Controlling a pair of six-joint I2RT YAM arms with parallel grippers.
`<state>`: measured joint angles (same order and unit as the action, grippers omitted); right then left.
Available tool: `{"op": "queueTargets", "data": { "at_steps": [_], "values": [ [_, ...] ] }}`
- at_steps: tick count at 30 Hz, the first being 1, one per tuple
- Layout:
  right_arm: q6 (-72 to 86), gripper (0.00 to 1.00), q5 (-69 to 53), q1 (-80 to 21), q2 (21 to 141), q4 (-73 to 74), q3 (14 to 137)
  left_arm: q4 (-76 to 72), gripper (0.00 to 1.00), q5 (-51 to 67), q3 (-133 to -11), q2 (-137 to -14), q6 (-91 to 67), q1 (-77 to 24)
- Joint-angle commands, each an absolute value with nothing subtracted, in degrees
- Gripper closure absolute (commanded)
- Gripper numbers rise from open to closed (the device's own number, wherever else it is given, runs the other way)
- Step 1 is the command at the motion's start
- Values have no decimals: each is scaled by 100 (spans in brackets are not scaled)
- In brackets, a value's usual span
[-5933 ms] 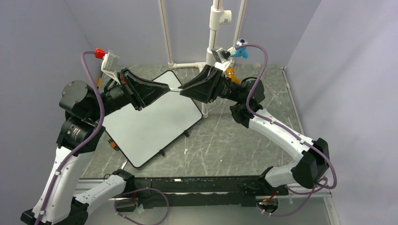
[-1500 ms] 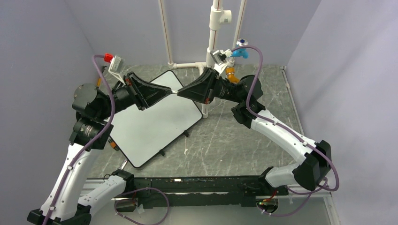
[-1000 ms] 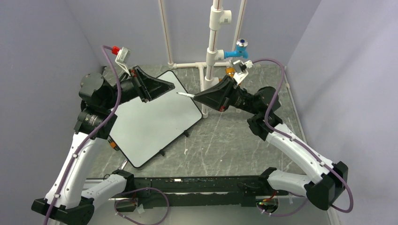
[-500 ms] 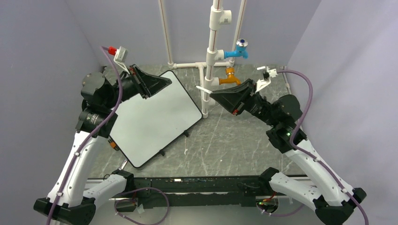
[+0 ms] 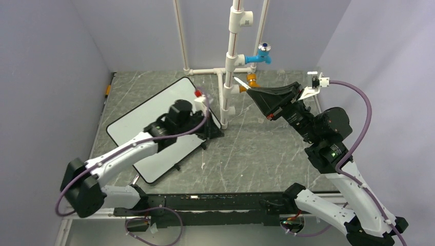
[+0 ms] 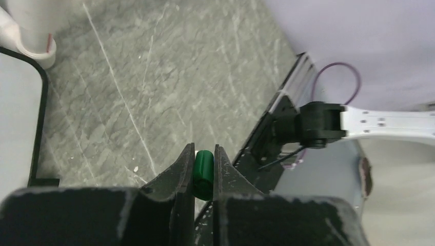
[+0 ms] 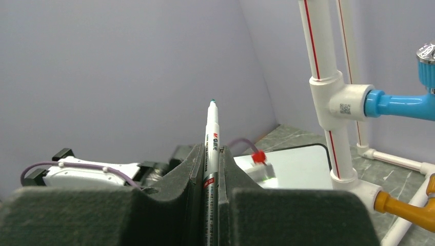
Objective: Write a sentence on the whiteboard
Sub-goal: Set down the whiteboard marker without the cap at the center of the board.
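- We see the whiteboard [image 5: 134, 119] lying flat on the left half of the grey marbled table [image 5: 267, 148]. It is turned diagonally, so one rounded corner points to the far side and another to the near edge.
- Its face reads plain white inside a thin black rim, and small black feet show along its near right edge.
- The left arm stretches across the board from the near left and covers much of its middle.
- The left claw [image 6: 203, 154] sits past the board's right corner, above bare table. Its jaws are clamped on a small green cap [image 6: 203, 173] that stands out between the fingertips.
- The cap does not touch the table.
- The right claw [image 7: 208, 154] is raised on the far right, well apart from the board. It is closed tight on a white marker [image 7: 211, 134].
- The marker's barrel runs out beyond the fingers and ends in a dark green tip.
- From above, that tip points left toward the white pipe stand [image 5: 229, 66], close to the orange tap [image 5: 251, 79] and below the blue tap [image 5: 261, 55].
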<state>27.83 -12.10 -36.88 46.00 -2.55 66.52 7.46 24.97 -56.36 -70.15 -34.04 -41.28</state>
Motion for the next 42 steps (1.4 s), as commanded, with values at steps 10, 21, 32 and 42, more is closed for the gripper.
{"op": "queueTargets", "data": {
  "at_steps": [10, 21, 32, 42],
  "values": [
    [2749, 100, -1054, -3675, 4398, -25, 6853, -1287, 100, 734, -5972, -9646, -2333, -5748],
    [2661, 100, -981, -3682, 4309, 162, 6849, -1074, 100, -282, -7211, -11444, -1871, -6197],
    [2658, 100, -953, -3676, 4324, 119, 6760, -227, 64, -879, -7626, -11608, -2140, -6231],
    [2681, 100, -948, -3680, 4299, 131, 6754, -21, 57, -827, -7707, -11425, -2137, -6275]
  ]
}}
